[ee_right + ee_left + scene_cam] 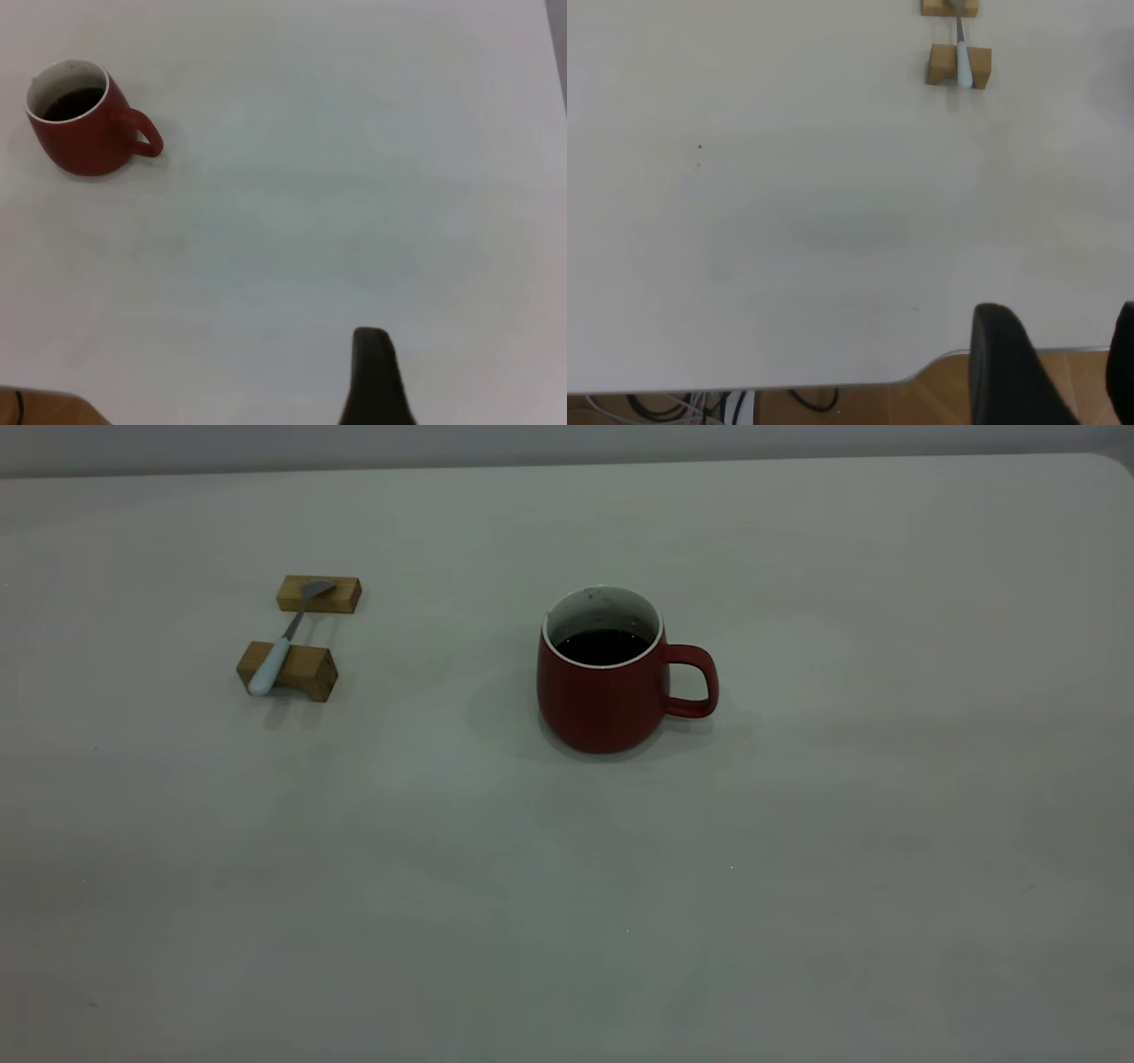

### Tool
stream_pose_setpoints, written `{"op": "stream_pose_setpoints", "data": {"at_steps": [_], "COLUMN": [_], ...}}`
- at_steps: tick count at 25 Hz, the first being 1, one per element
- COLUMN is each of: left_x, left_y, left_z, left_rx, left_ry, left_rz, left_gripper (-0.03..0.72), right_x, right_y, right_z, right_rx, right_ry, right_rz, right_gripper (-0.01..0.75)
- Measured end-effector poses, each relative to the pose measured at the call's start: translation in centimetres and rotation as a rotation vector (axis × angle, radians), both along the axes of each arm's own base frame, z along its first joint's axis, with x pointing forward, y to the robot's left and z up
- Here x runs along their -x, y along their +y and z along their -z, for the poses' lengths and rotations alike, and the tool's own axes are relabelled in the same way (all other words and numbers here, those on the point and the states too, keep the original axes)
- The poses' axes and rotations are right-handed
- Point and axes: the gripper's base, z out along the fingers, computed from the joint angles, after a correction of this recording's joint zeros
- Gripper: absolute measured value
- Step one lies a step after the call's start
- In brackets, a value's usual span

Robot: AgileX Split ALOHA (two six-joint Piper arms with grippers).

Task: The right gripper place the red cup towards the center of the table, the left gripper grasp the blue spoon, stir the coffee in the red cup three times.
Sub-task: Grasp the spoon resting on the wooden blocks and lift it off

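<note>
The red cup (602,700) stands upright near the middle of the table (797,886), its handle toward the right, with dark coffee (602,646) inside. The blue spoon (282,646) lies across two wooden blocks at the left, its bowl on the far block. Neither arm shows in the exterior view. My left gripper (1061,312) hangs open over the table's near edge, far from the spoon (962,55), with nothing in it. Of my right gripper (374,381) only one black part shows, far from the cup (84,137) and its coffee (71,104).
The far wooden block (341,595) and the near wooden block (306,673) carry the spoon. In the left wrist view the table's rounded edge (859,382) borders a wooden floor with cables (673,409). Bare tabletop lies between the cup and the blocks.
</note>
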Motion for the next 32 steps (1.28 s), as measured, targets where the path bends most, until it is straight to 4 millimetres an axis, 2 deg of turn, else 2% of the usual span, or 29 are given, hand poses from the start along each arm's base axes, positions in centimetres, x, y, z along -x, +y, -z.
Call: {"op": "stream_pose_setpoints", "data": {"at_steps": [5,9,13,16,19,23,32], "left_x": [-0.2,-1.7,-5.9,-10.3,-15.0,-20.0,-30.0], "left_y": [0.1,0.7,1.2,1.3,1.1,0.6,-0.2], "left_z": [-0.1,-2.5,-4.8,-5.0,-4.0,-1.6,6.5], "left_rx": [0.011,-0.012,-0.04,-0.045,-0.029,0.027,0.047], "left_ry": [0.007,0.044,0.168,0.232,0.286,0.362,0.536], "left_rz": [-0.018,-0.079,-0.143,-0.155,-0.139,-0.124,-0.09], "left_gripper": [0.365,0.457,0.59,0.65,0.659,0.659,0.652], "right_x": [0.0,0.0,0.0,0.0,0.0,0.0,0.0], "right_y": [0.0,0.0,0.0,0.0,0.0,0.0,0.0], "right_z": [0.0,0.0,0.0,0.0,0.0,0.0,0.0], "right_rx": [0.0,0.0,0.0,0.0,0.0,0.0,0.0], "right_ry": [0.0,0.0,0.0,0.0,0.0,0.0,-0.001], "right_rz": [0.0,0.0,0.0,0.0,0.0,0.0,0.0], "right_gripper": [0.582,0.582,0.582,0.582,0.582,0.582,0.582]}}
